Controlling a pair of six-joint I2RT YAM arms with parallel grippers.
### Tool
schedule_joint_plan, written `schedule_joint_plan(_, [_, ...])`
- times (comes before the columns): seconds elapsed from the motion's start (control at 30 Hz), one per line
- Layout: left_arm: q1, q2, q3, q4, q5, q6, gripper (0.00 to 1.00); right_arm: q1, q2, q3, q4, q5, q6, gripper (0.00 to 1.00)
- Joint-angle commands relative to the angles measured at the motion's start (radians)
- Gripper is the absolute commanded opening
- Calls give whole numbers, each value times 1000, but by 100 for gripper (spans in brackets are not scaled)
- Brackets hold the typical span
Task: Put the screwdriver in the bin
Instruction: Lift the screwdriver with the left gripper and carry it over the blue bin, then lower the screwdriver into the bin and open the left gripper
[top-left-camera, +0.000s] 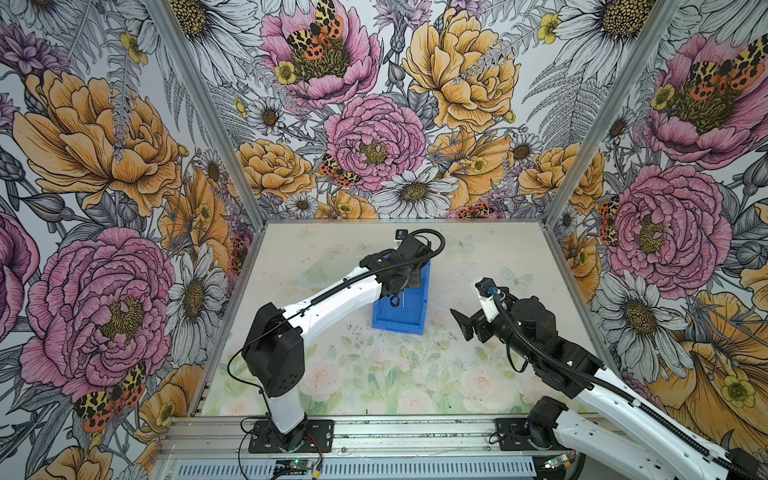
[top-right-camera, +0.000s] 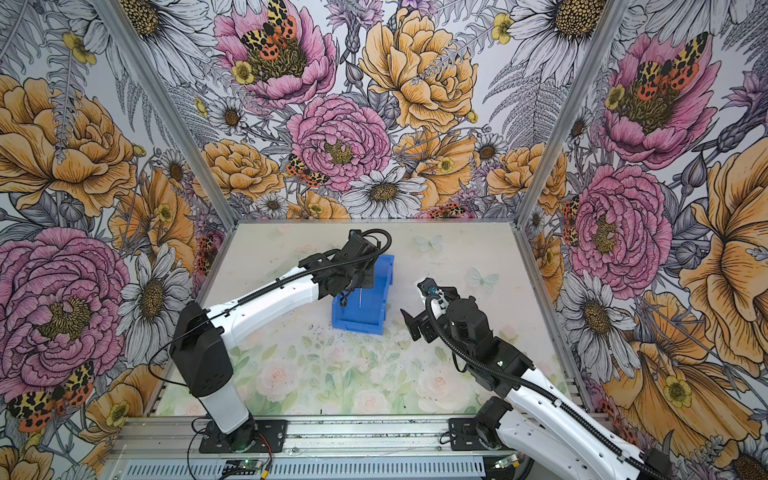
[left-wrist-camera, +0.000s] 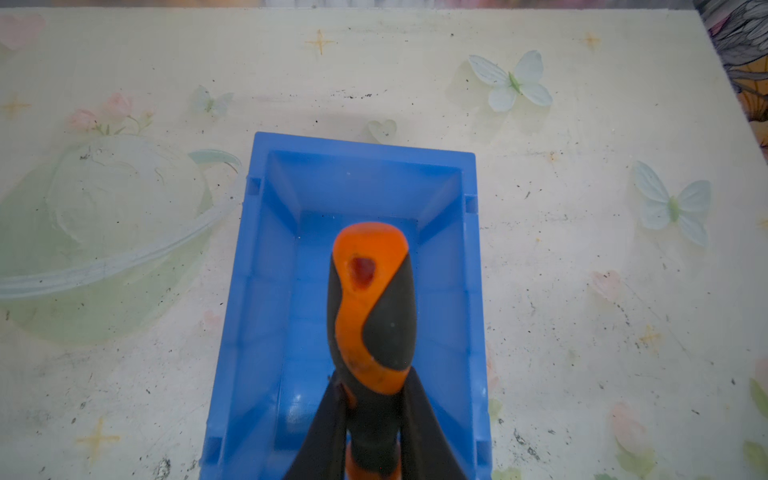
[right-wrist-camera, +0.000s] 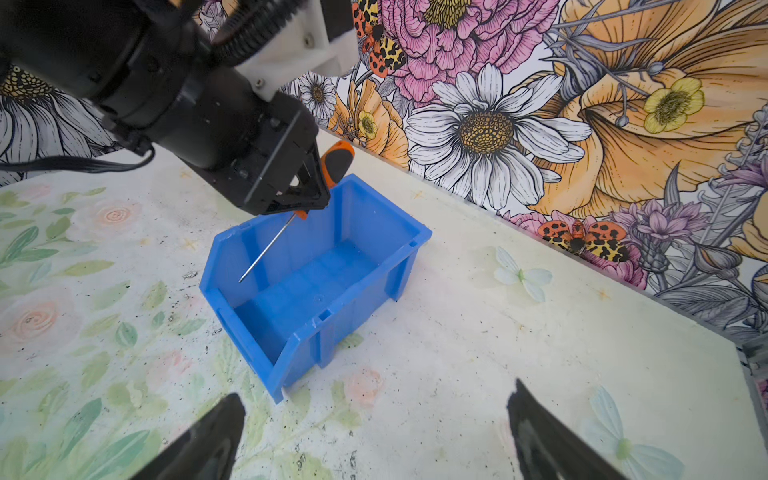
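Left pincer (left-wrist-camera: 375, 415) is pinching the screwdriver (left-wrist-camera: 370, 311) low on its handle and holds it in the air over the open bin (left-wrist-camera: 361, 143), shaft slanting downward. Judged from this, a release would drop it inside. Right pincer (right-wrist-camera: 374, 399) stands spread and empty above the worktop (right-wrist-camera: 519, 353), near the bin's low front.

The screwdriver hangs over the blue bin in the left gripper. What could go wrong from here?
1. The screwdriver is tilted in the left gripper, its shaft pointing down toward a wall of the bin. If it is released so, the tip may catch the rim and flip it out.
2. Its handle is above the rim, so once dropped it might bounce or shift the bin.
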Motion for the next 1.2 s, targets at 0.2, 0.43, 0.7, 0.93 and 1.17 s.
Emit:
schedule_joint_plan(0.2, [39,128,53,18,54,89,9,-14,-57,-51,-45,6,96,100])
schedule_joint_plan(0.43, [52,196,53,32,67,101,9,-21,-71,-61,-62,14,90,99])
schedule_joint_plan(0.7, [44,219,8,83,91,72,9,-24,-55,-51,-66,22,96,100])
schedule_joint_plan(0.93, [40,247,-10,106,104,62,9,-27,-53,-50,-66,23,93,99])
schedule_joint_plan(1.17, [39,291,-1,105,102,61,10,-28,-45,-47,-65,32,90,99])
